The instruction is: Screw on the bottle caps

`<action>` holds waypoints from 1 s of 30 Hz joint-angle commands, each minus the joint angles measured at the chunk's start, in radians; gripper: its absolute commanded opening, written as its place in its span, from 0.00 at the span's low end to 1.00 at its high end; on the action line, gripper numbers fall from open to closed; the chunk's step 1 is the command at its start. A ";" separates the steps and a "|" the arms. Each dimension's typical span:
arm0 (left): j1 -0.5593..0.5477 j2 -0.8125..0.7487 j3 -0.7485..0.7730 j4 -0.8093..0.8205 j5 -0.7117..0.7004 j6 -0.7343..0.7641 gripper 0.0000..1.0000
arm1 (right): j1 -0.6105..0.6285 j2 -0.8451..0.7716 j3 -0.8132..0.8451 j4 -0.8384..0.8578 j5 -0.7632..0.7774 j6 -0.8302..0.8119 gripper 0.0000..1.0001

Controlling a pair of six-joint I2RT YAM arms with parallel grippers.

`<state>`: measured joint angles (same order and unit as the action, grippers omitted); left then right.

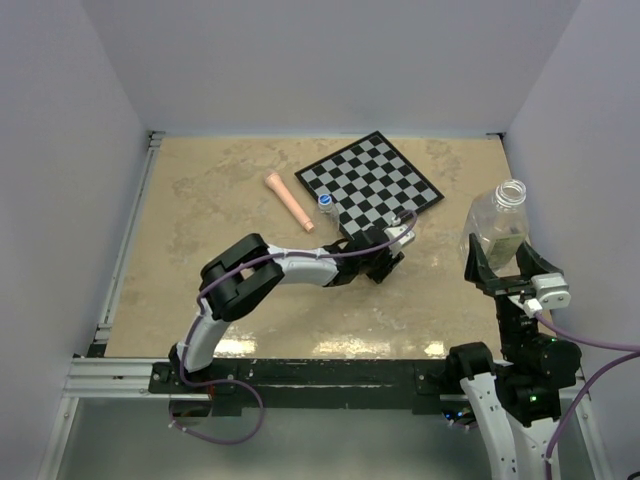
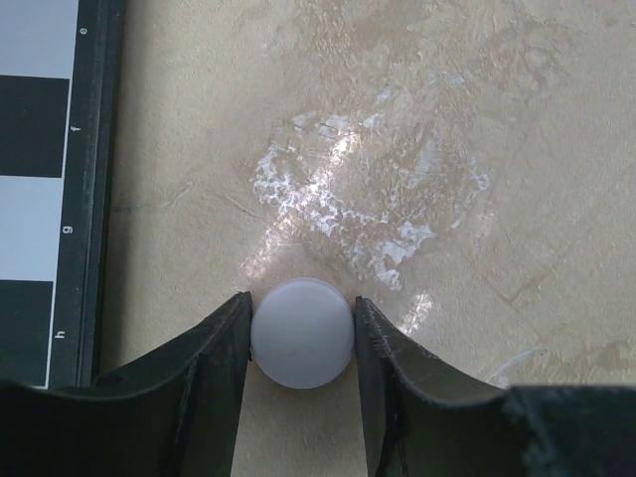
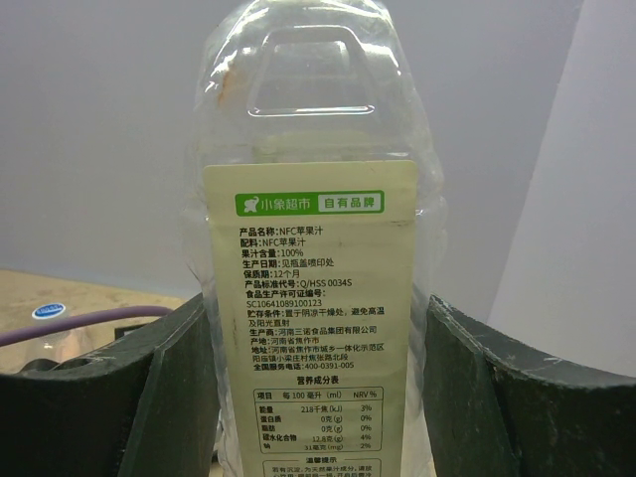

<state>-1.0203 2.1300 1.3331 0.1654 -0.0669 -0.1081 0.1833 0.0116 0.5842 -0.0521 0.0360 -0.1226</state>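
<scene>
Left gripper (image 2: pixel 302 323) pinches the white cap (image 2: pixel 302 346) just beside the chessboard (image 1: pixel 372 182). The large bottle (image 1: pixel 497 225) is held upright above the table well right of it, gripped by the right gripper (image 1: pixel 499 263).

Pink tapered plastic stick (image 1: pixel 289 201) lies left of the flat checkered board (image 1: pixel 372 185); round white plastic cap (image 2: pixel 302 331) just before it; large clear plastic bottle (image 1: pixel 497 225) right.

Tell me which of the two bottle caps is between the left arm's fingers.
The plain white cap, pinched between the left fingers on the table. The blue cap with the white centre stands apart, at the chessboard's left edge.
</scene>
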 commanded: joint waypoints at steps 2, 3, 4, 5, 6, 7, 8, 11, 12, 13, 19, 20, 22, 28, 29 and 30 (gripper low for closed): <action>0.005 -0.039 -0.005 -0.060 0.062 -0.054 0.37 | 0.005 -0.033 0.002 0.046 0.021 0.009 0.18; 0.005 -0.050 -0.011 -0.060 0.062 -0.061 0.34 | 0.007 -0.033 0.002 0.046 0.021 0.009 0.18; 0.005 -0.064 -0.017 -0.060 0.062 -0.062 0.32 | 0.007 -0.033 0.005 0.046 0.021 0.009 0.18; 0.005 -0.082 -0.028 -0.060 0.062 -0.067 0.30 | 0.005 -0.033 0.005 0.046 0.019 0.009 0.18; 0.005 -0.106 -0.041 -0.055 0.062 -0.071 0.27 | 0.007 -0.032 0.003 0.046 0.016 0.008 0.18; 0.005 -0.137 -0.060 -0.052 0.087 -0.076 0.26 | 0.007 -0.032 0.003 0.046 0.012 0.009 0.18; 0.005 -0.165 -0.078 -0.043 0.091 -0.080 0.24 | 0.007 -0.030 0.005 0.046 0.007 0.008 0.18; 0.012 -0.278 -0.156 -0.018 0.104 -0.093 0.19 | 0.007 -0.022 0.002 0.046 -0.022 -0.008 0.19; 0.019 -0.322 -0.181 -0.018 0.113 -0.099 0.18 | 0.005 -0.016 0.003 0.046 -0.033 -0.011 0.19; 0.025 -0.361 -0.201 -0.015 0.124 -0.102 0.17 | 0.007 -0.015 0.006 0.046 -0.033 -0.017 0.19; 0.103 -0.625 -0.331 -0.018 0.289 -0.123 0.13 | 0.007 0.073 0.031 0.075 -0.230 -0.107 0.17; 0.121 -0.663 -0.351 -0.014 0.327 -0.134 0.12 | 0.008 0.082 0.029 0.077 -0.269 -0.135 0.14; 0.169 -0.754 -0.397 -0.018 0.387 -0.154 0.11 | 0.012 0.111 0.039 0.072 -0.327 -0.169 0.08; 0.265 -0.979 -0.423 -0.138 0.403 -0.128 0.11 | 0.086 0.313 0.172 -0.084 -0.390 -0.334 0.00; 0.282 -1.016 -0.433 -0.147 0.401 -0.125 0.11 | 0.111 0.358 0.207 -0.116 -0.401 -0.362 0.00; 0.304 -1.056 -0.445 -0.150 0.401 -0.123 0.10 | 0.131 0.408 0.242 -0.152 -0.415 -0.385 0.00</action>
<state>-0.7677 1.2003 0.9184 0.0608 0.2871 -0.2272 0.2504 0.2710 0.6842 -0.1078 -0.2893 -0.3611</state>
